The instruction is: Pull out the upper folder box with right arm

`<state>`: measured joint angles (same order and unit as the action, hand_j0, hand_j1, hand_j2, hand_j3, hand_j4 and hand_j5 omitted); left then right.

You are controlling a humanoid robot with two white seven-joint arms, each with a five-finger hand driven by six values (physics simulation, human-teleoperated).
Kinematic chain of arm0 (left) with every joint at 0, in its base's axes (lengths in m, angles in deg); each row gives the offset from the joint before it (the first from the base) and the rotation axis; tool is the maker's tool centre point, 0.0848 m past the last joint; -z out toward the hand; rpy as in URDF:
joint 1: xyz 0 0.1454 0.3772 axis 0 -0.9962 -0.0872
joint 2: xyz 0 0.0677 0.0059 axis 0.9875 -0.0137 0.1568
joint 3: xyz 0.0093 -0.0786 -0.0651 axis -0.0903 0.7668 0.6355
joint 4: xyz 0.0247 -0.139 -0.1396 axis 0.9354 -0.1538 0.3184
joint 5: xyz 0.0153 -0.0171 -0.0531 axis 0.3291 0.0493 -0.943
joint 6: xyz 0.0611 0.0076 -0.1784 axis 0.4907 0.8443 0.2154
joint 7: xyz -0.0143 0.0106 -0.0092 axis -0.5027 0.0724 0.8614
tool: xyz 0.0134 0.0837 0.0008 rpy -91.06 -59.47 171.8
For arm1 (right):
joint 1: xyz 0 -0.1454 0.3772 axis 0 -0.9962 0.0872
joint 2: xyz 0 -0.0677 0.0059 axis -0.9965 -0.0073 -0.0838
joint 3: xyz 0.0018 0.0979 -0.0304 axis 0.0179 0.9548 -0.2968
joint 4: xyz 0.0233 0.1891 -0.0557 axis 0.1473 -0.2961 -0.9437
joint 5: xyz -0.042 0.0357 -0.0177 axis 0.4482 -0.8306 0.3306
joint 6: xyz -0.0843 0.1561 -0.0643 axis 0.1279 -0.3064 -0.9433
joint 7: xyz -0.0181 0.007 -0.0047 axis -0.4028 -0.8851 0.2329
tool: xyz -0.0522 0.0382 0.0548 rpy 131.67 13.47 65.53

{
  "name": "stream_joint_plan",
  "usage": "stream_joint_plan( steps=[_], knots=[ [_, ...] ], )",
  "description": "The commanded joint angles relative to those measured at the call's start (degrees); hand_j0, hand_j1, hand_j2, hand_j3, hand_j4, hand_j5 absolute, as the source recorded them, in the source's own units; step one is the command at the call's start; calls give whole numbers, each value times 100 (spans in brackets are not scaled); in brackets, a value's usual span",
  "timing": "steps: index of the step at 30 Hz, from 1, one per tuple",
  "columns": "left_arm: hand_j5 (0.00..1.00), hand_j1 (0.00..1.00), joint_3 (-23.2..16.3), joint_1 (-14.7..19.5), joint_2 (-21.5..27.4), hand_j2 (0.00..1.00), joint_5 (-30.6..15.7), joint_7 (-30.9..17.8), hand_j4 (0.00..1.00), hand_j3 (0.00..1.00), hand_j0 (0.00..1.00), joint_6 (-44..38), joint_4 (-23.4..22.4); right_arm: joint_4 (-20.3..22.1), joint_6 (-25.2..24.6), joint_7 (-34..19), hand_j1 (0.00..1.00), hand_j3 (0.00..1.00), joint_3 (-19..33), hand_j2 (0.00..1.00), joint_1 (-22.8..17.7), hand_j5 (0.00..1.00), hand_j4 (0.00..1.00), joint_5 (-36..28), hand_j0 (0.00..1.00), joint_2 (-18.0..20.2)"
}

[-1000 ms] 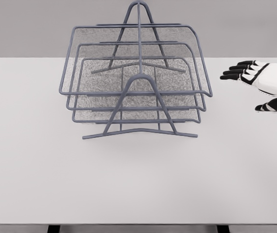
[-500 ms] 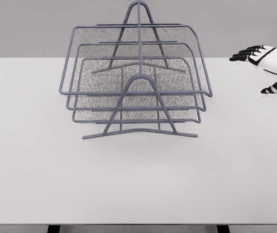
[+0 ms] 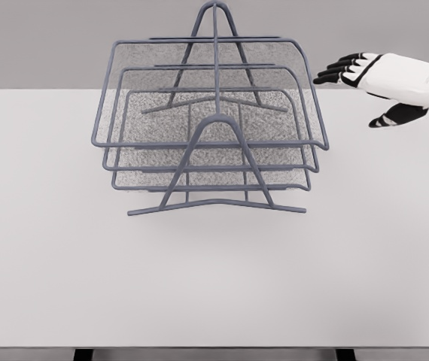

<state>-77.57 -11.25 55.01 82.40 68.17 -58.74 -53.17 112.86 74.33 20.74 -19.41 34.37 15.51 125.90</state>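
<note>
Head view, items as you see them:

1. Table (image 3: 214,286): white top filling most of the frame, grey wall behind it, two dark legs just visible at the bottom edge.

2. Wire rack (image 3: 216,203): grey-blue metal frame standing at the centre rear of the table, with an A-shaped support at the front and another at the back. It carries three mesh trays stacked one above another.

3. Upper folder box (image 3: 207,94): the topmost and widest of the three trays, seated in the rack. Its front rail runs across just behind the peak of the front A-support; its right rear corner is rounded.

4. Middle tray (image 3: 293,162) and lower tray (image 3: 290,183): below the upper one, each a little narrower, both seated in the rack.

5. Right hand (image 3: 384,75): white palm with black fingers, entering from the right edge at the height of the upper box. Fingers (image 3: 335,74) are stretched out flat and slightly spread, pointing left toward the box's right rear corner; the thumb hangs below, apart from them. The hand grips nothing. The fingertips are near the box's right rail but clear of it.
</note>
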Motion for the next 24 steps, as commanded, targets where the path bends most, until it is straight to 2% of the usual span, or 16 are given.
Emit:
stream_joint_plan(
  steps=[1, 7, 24],
  knots=[
    [100, 100, 3, 0, 0, 100, -2, -1, 100, 100, 100, -2, 2, 2, -16, 3, 100, 100, -135, 100, 0, 100, 100, -27, 100, -137],
    [100, 100, 3, 0, 0, 100, -2, -1, 100, 100, 100, -2, 2, -24, -16, 3, 100, 100, -426, 100, 9, 100, 100, 17, 100, -154],
    [100, 100, 3, 0, 0, 100, -2, -1, 100, 100, 100, -2, 2, -50, -16, 1, 100, 100, -531, 100, -97, 100, 100, 113, 100, -31]
  ],
)
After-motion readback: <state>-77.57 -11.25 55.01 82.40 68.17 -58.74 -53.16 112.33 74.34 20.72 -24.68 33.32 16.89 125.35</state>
